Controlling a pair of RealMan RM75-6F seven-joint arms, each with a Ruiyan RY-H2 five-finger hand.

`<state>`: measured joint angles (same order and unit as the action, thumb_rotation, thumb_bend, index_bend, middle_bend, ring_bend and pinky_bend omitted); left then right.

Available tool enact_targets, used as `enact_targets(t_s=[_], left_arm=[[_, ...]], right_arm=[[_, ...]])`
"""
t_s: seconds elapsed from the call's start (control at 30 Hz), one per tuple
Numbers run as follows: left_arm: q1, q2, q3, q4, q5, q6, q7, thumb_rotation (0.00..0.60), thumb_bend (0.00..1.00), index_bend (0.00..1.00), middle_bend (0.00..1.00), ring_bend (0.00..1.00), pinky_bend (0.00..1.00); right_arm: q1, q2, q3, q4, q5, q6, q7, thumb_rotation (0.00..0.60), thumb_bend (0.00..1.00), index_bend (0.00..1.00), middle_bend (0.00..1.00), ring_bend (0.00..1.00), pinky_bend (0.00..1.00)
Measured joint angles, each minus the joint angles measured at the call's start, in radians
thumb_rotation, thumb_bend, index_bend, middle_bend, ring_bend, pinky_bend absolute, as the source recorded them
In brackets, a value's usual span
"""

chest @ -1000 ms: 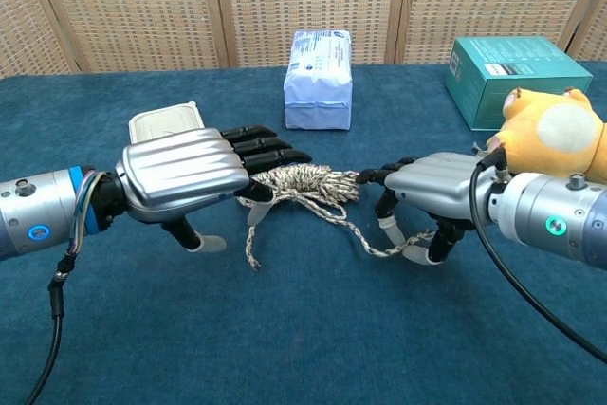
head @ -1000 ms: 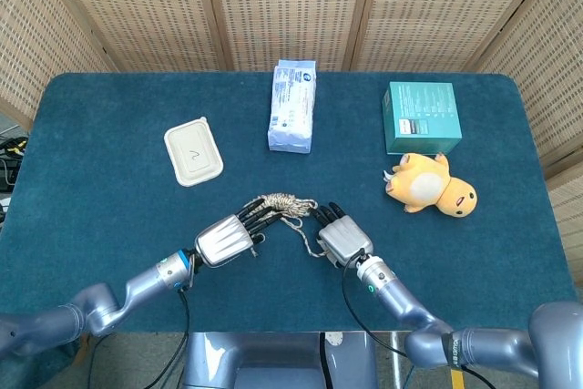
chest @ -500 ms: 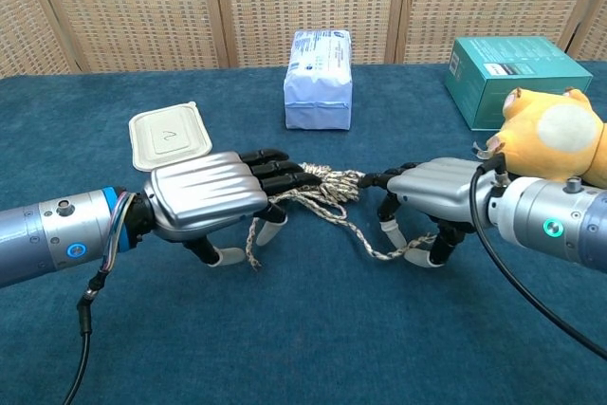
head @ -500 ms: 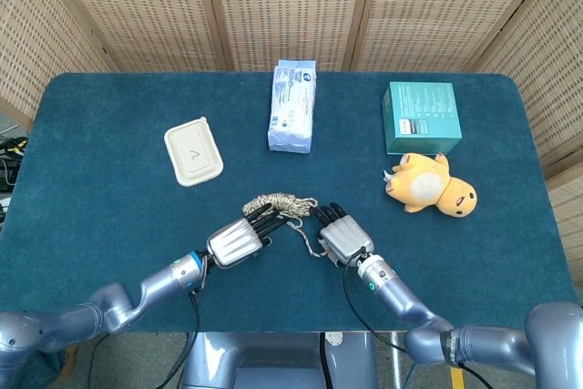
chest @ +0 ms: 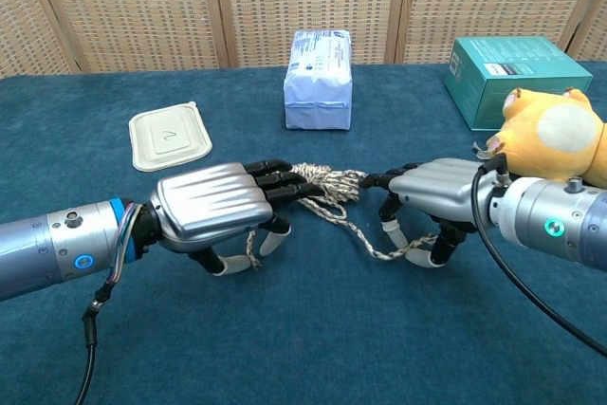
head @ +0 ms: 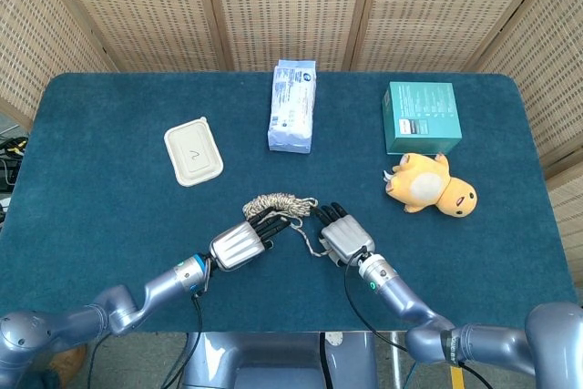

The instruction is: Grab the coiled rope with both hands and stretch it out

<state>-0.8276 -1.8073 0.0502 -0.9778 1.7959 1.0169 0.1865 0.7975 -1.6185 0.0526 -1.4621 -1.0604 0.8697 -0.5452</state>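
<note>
The coiled rope (head: 278, 202), beige and speckled, lies on the blue table near its front middle. It also shows in the chest view as a rope coil (chest: 324, 181) between the two hands. My left hand (chest: 211, 216) lies low with its dark fingers stretched over the coil's left part, thumb underneath, and a loose rope strand (chest: 251, 246) hangs below its palm. My right hand (chest: 434, 187) arches over the rope's other tail (chest: 377, 245), fingertips down by the coil's right end. No firm pinch shows on the left, but my right thumb and finger pinch the rope's tail. From above, my left hand (head: 240, 244) and right hand (head: 344, 237) flank the coil.
A beige lidded container (head: 193, 150) sits at the left. A white-blue tissue pack (head: 293, 106) is at the back centre and a teal box (head: 421, 117) at the back right. A yellow plush toy (head: 428, 184) lies close to my right arm.
My left hand has slid forward and lower, so its fingers now cover the coil's left part. The right hand and the rope's tail have hardly moved.
</note>
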Motion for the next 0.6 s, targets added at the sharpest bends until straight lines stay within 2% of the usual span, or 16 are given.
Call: enact_targets(t_s=[0.33, 0.6], left_arm=[[-0.002, -0.02, 0.013, 0.014, -0.014, -0.001, 0.004, 0.6, 0.36, 0.53, 0.0, 0.0, 0.0], [-0.004, -0.024, 0.016, 0.019, -0.026, -0.001, 0.007, 0.6, 0.39, 0.57, 0.0, 0.0, 0.0]], right_arm=[[-0.001, 0.002, 0.001, 0.0, -0.002, -0.002, 0.004, 0.6, 0.61, 0.65, 0.0, 0.0, 0.0], [-0.003, 0.003, 0.0, 0.004, -0.002, -0.004, 0.01, 0.6, 0.61, 0.66, 0.0, 0.0, 0.0]])
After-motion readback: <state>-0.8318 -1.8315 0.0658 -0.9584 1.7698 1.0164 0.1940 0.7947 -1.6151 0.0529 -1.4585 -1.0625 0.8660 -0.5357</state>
